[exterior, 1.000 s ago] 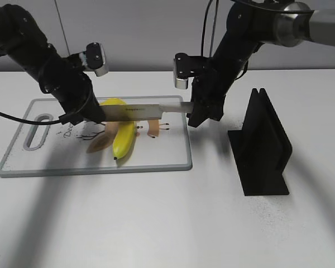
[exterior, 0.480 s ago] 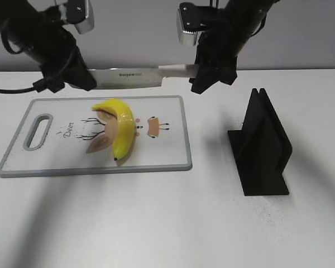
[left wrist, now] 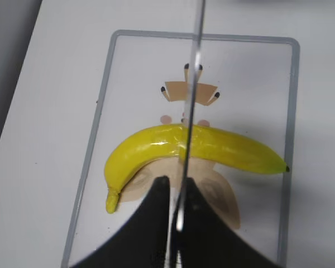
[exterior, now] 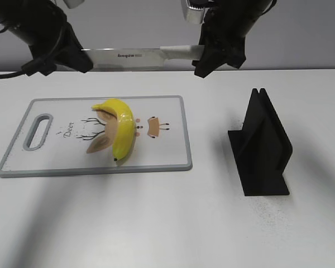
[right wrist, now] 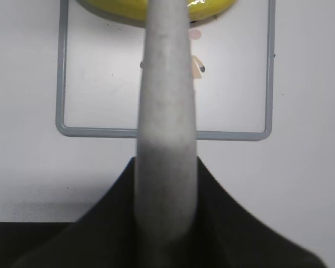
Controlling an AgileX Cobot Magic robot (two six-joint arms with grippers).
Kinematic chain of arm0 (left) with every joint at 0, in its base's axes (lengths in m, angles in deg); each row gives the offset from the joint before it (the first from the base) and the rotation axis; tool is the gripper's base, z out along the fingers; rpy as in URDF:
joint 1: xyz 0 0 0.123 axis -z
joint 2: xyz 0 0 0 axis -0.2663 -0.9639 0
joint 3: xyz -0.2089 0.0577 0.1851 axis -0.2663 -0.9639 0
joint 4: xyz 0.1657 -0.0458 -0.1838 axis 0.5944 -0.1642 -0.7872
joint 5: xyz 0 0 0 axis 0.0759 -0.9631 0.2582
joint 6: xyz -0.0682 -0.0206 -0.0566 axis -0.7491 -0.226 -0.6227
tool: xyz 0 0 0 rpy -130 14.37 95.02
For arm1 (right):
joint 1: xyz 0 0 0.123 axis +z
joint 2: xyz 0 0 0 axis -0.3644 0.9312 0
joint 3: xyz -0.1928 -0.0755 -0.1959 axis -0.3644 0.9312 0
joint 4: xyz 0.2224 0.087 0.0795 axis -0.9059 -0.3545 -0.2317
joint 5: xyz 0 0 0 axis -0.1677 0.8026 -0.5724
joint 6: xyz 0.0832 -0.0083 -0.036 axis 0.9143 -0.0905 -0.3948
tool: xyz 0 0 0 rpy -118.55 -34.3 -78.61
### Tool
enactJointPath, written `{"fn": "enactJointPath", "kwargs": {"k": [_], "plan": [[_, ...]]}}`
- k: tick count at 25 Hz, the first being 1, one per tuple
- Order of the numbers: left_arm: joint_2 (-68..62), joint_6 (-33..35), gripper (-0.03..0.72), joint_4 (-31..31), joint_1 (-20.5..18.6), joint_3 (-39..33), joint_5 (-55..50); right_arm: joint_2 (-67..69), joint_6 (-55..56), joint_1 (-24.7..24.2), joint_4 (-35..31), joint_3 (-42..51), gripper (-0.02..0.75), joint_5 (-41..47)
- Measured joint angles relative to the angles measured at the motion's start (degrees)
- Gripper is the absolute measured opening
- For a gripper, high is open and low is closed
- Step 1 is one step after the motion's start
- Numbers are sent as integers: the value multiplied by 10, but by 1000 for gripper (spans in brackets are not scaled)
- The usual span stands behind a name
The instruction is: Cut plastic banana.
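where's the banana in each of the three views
Exterior: banana lies mid cutting board, below the raised knife.
Left wrist: banana at centre, curved, crossed by the blade.
Right wrist: banana only a yellow strip at the top edge, behind the handle.
Shared landmark: the board's grey rim.

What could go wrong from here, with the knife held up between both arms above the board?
1. The banana lies loose and curved on the cutting board, with nothing holding it; it may roll or skid when the blade comes down.
2. The knife is held at both ends, the left gripper at the blade tip and the right gripper on the handle. Uneven descent could twist it or slip it from the fingers.
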Motion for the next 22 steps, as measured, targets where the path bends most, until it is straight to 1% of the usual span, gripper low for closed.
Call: {"fn": "enactJointPath", "kwargs": {"k": [1,2,4,6,7,8,10,12,14,16,18,19,20,22], "plan": [[0,-1,79,-4,-1,0,6,0,2,0,3,0,169,0],[0,-1,145,-12,-1,0,13,0,3,-1,10,0,169,0],[0,-5,329,-26,-3,0,20,0,5,-2,17,0,167,0],[0,-30,501,-44,-3,0,25,0,7,-3,23,0,167,0],[1,-51,566,-51,-3,0,31,0,10,-4,24,0,167,0],[4,-78,600,-53,-3,-1,39,0,20,-4,24,0,167,0],[12,-147,635,-48,-3,-1,64,0,55,-4,23,0,167,0],[26,-231,639,-20,-3,-1,84,0,109,-4,23,0,167,0],[43,-318,627,35,-3,-1,88,0,170,-4,23,-1,167,1],[56,-434,605,100,-3,3,84,0,235,-4,24,-8,167,1],[61,-553,586,173,-6,17,54,0,319,-4,29,-21,167,2],[61,-609,582,198,-10,25,29,-1,362,-4,38,-28,167,3],[61,-651,580,219,-15,31,6,-2,397,-4,47,-33,167,3],[62,-702,577,239,-28,41,-55,-10,476,-4,65,-34,167,3]]}}
